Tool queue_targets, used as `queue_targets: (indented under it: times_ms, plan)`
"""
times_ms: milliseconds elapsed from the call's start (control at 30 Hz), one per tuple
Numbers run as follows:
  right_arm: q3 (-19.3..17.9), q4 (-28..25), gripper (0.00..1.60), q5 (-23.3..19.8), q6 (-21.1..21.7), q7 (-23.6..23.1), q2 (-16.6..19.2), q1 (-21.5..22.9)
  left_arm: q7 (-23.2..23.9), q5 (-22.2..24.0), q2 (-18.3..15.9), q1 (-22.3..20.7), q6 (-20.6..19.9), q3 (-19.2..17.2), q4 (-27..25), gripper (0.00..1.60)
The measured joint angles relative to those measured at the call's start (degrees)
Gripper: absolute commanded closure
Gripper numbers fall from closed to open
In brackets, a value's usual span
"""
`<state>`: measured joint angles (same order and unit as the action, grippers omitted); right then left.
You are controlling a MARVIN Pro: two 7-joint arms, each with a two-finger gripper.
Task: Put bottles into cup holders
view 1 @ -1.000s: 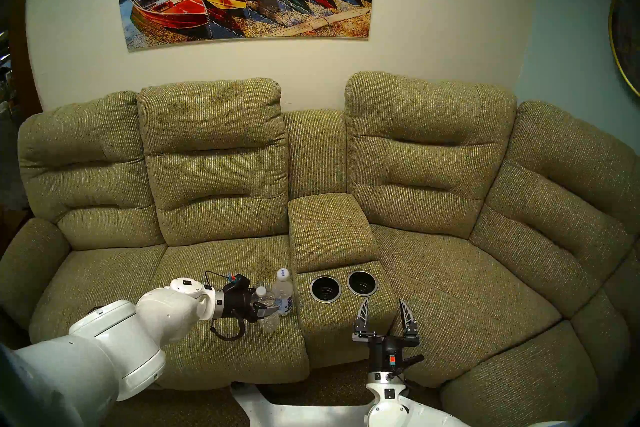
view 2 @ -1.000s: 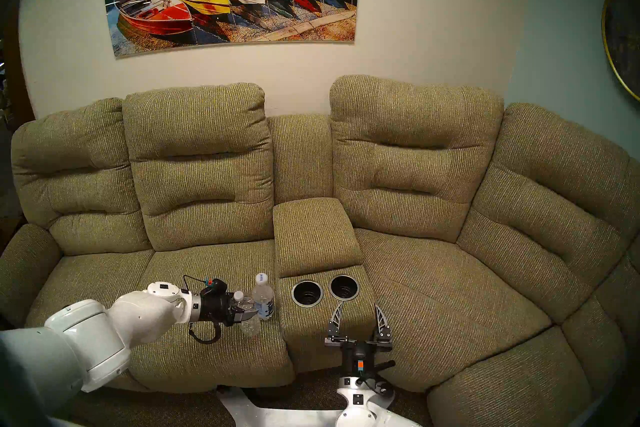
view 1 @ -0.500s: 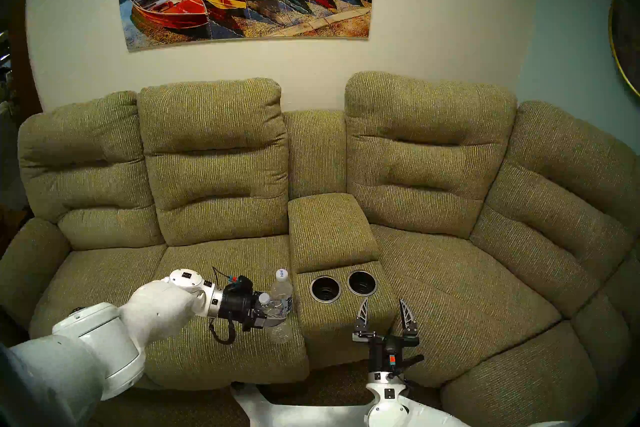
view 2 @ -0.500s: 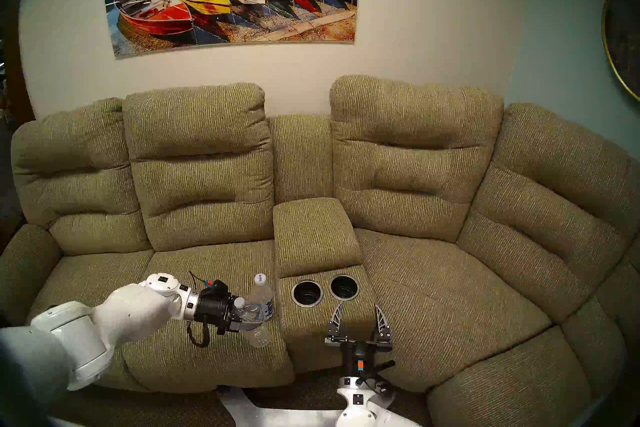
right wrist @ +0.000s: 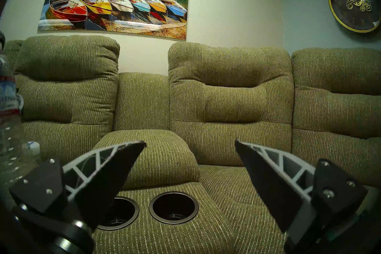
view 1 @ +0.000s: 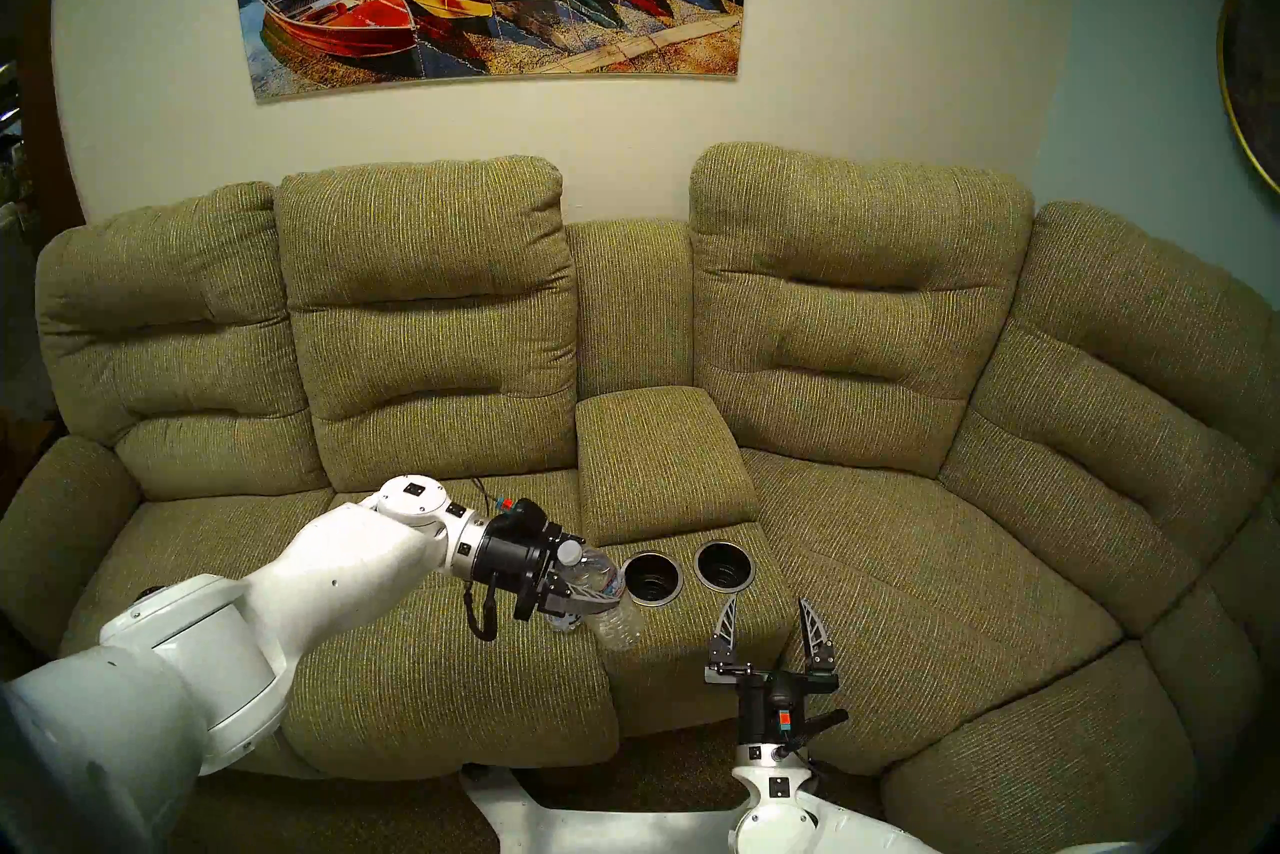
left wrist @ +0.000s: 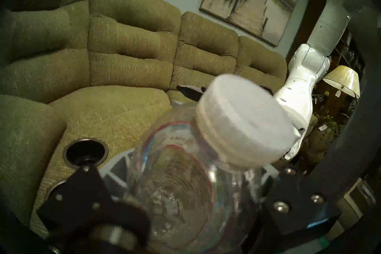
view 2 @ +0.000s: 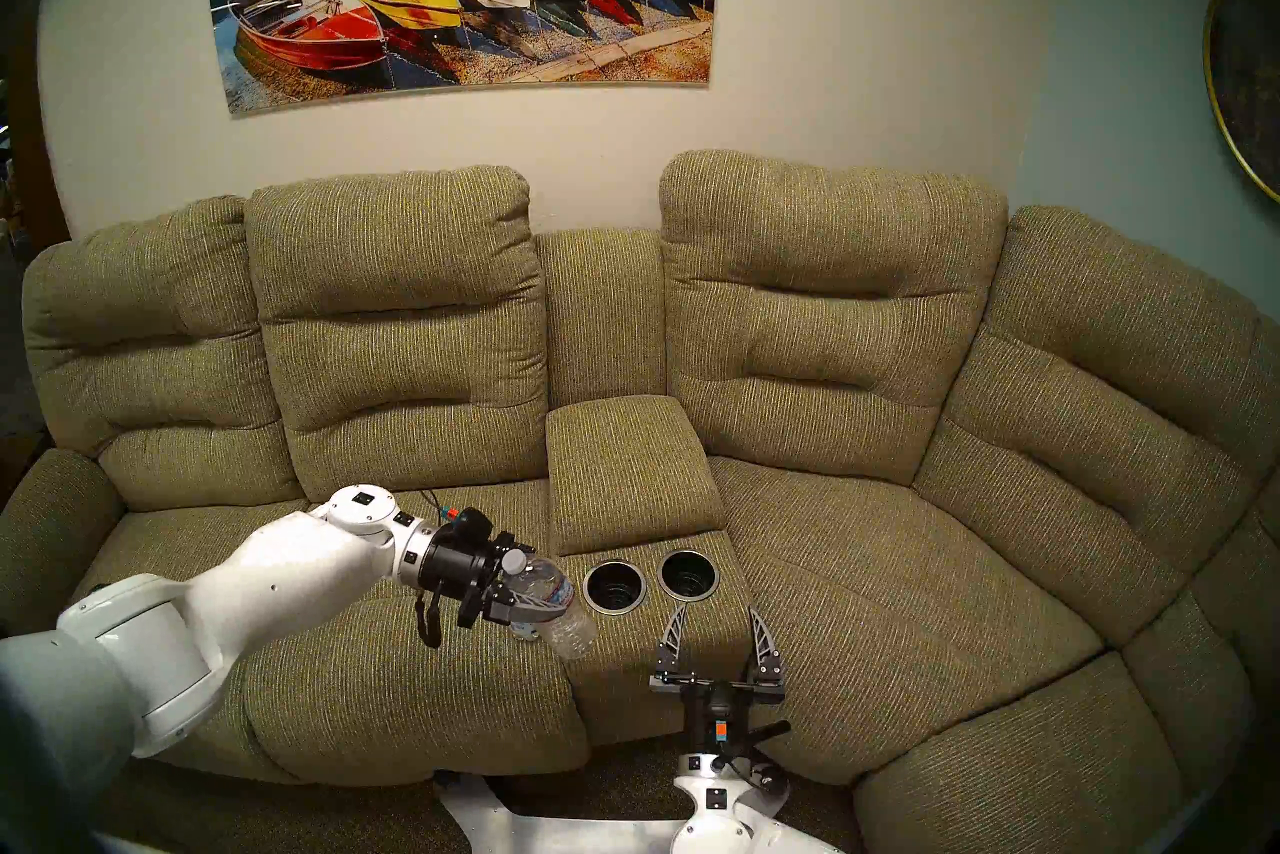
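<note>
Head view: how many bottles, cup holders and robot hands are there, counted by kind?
Bottles: 2 (held bottle in the left hand; second bottle mostly hidden behind it)
Cup holders: 2 (left cup holder, right cup holder, both empty)
Hands: 2 (left one gripping; right hand open)
Total: 6

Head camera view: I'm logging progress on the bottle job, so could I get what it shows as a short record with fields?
left tool: closed on a bottle
held bottle: clear, white cap, tilted, in the air just left of the cup holders, not in one
second bottle: mostly hidden behind the left tool; cap shows in the right wrist view
left cup holder: empty
right cup holder: empty
right tool: open, empty, in front of the holders
bottles placed: none
</note>
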<state>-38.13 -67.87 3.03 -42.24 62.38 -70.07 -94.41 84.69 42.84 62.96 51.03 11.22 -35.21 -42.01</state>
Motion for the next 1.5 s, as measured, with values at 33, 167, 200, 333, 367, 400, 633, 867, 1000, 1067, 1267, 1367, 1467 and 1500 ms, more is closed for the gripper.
queue_targets:
  times_ms: [33, 167, 200, 333, 367, 400, 633, 867, 1000, 1067, 1267, 1367, 1467, 1500]
  plan:
    - [0.0, 0.01, 0.0, 0.0, 0.0, 0.0, 0.0, 0.0, 0.05, 0.0, -0.07, -0.27, -0.41, 0.02, -0.71, 1.6]
    - [0.0, 0.03, 0.0, 0.0, -0.02, -0.02, 0.0, 0.01, 0.18, -0.05, -1.04, -1.69, -3.52, 0.02, -4.83, 1.6]
    - [0.0, 0.03, 0.0, 0.0, -0.02, -0.02, 0.0, 0.01, 0.2, -0.07, -1.27, -1.88, -4.14, 0.02, -5.51, 1.6]
    - [0.0, 0.03, 0.0, 0.0, -0.04, -0.02, -0.01, 0.01, -0.28, -0.33, -2.38, -3.1, -8.1, 0.06, -8.91, 1.6]
    - [-0.01, 0.03, 0.0, 0.0, -0.04, -0.02, -0.01, 0.01, -0.95, -0.48, -2.51, -3.49, -9.11, 0.11, -9.4, 1.6]
    - [-0.01, 0.03, 0.0, 0.0, -0.04, -0.02, -0.01, 0.01, -1.64, -0.62, -2.52, -3.85, -9.92, 0.16, -9.57, 1.6]
    - [-0.03, 0.02, 0.0, 0.0, -0.05, -0.04, -0.01, 0.01, -9.92, -4.13, -0.16, -7.99, -17.81, 0.56, -6.32, 1.6]
    - [-0.04, 0.02, 0.0, 0.0, -0.07, -0.06, -0.02, 0.01, -17.88, -6.44, 3.97, -11.1, -23.57, 3.07, -0.96, 1.6]
    - [-0.04, 0.03, 0.0, 0.0, -0.07, -0.07, -0.02, 0.01, -22.21, -7.15, 6.37, -12.03, -24.92, 4.31, 1.4, 1.6]
    - [-0.04, 0.04, 0.0, 0.0, -0.08, -0.08, -0.02, 0.01, -24.11, -7.49, 7.43, -12.38, -25.27, 4.82, 2.55, 1.6]
    - [-0.04, 0.08, 0.0, 0.0, -0.09, -0.09, -0.03, 0.02, -29.72, -8.51, 11.31, -13.25, -26.11, 5.87, 7.16, 1.6]
    - [-0.04, 0.11, 0.0, 0.0, -0.09, -0.1, -0.03, 0.02, -31.71, -8.58, 13.0, -13.48, -26.29, 5.92, 9.12, 1.6]
    - [-0.04, 0.13, 0.0, 0.0, -0.1, -0.11, -0.03, 0.03, -33.42, -8.43, 14.87, -13.72, -26.36, 5.64, 11.36, 1.6]
    - [-0.04, 0.14, 0.0, 0.0, -0.1, -0.11, -0.03, 0.03, -33.98, -8.34, 15.62, -13.8, -26.31, 5.48, 12.2, 1.6]
